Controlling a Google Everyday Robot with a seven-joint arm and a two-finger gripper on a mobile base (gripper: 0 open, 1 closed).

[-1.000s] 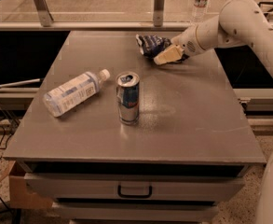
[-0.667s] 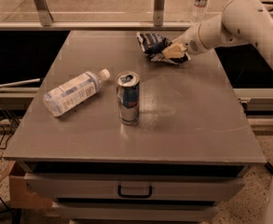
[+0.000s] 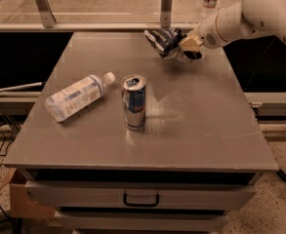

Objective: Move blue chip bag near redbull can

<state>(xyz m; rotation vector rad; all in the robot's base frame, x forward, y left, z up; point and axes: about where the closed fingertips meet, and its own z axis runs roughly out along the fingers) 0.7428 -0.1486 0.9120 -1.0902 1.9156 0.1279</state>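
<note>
While the arm reaches in from the right across the far edge of the bench (image 3: 208,130), the tool (image 3: 190,47) sits at the right end of the chip bag (image 3: 163,39) and looks clamped onto that end, with the bag's dark blue and white foil bunched up to its left. From where I stand the bag seems tipped up on edge at the back of the bench rather than lying flat, though I can't say whether it has fully cleared the surface. The can (image 3: 133,103) stands upright near the middle, well apart from the bag and closer to the front, and a water bottle (image 3: 76,97) lies on its side just to the can's left. I'd judge the bag light, soft and crinkly, so it will sag and swing from a pinch at one end, and the slick foil could slip out. A hold on a folded, crumpled edge should grip best. The slim can looks easy to topple, so the dangling bag should be set down beside it without brushing it.
</note>
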